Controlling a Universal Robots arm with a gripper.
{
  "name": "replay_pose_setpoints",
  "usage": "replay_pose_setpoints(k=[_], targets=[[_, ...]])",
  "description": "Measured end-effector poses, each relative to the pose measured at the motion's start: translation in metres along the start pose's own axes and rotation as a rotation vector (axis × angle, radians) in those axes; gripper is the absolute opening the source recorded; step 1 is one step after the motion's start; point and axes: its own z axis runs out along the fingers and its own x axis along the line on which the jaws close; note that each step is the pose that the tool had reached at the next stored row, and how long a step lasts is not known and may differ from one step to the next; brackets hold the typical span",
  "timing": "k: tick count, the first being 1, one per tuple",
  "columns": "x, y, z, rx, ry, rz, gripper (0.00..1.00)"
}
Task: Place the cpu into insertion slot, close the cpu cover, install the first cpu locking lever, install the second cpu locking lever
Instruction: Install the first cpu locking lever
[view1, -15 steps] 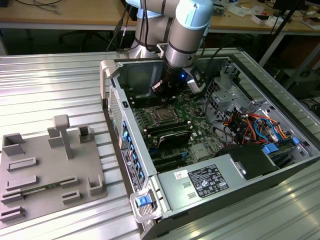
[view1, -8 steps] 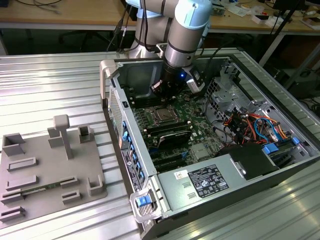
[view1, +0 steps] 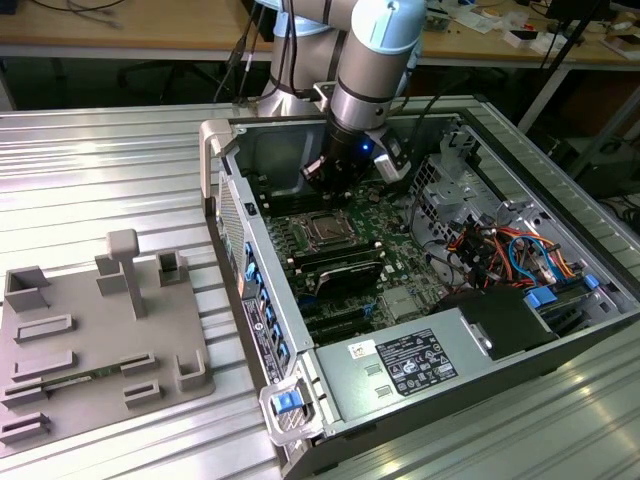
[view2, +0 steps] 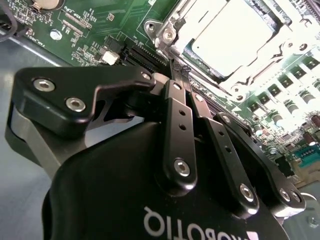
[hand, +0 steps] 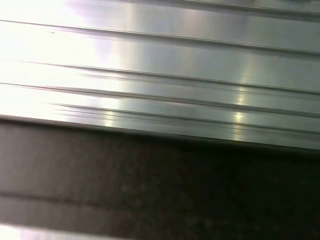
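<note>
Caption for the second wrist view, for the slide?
Shut gripper beside the insertion slot; cpu seated, cpu cover down around it.

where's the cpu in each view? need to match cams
Exterior view: the cpu sits in the insertion slot, mid green motherboard, beneath the gripper.
Second wrist view: the cpu lies just past the gripper.
First wrist view: ribbed metal surface.
Shared landmark: the green motherboard.
</note>
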Motion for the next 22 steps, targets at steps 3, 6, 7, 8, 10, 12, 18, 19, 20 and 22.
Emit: replay_pose_setpoints(k=[3,6,7,8,10,12,18,19,20,22], targets=[[0.0001,-0.0011,-0.0011,-0.0001,0.0000,0.000,0.11],[0.0004,-0.0039,-0.0036,0.0001,0.0001,0.000,0.11],[0.0004,-0.0040,-0.0046,0.0000,0.0000,0.000,0.11],[0.0004,-0.0040,-0.0062,0.0000,0.0000,0.000,0.11],[0.0003,-0.0039,-0.0091,-0.0001,0.0000,0.000,0.11],[0.0002,-0.0038,-0.0130,0.0000,0.0000,0.000,0.11],[0.0002,-0.0046,-0.0188,0.0005,0.0000,0.000,0.11],[0.0003,-0.0053,-0.0192,0.0006,0.0000,0.000,0.11],[0.0004,-0.0060,-0.0193,0.0007,0.0001,0.001,0.11],[0.0004,-0.0064,-0.0192,0.0006,-0.0001,0.004,0.11]])
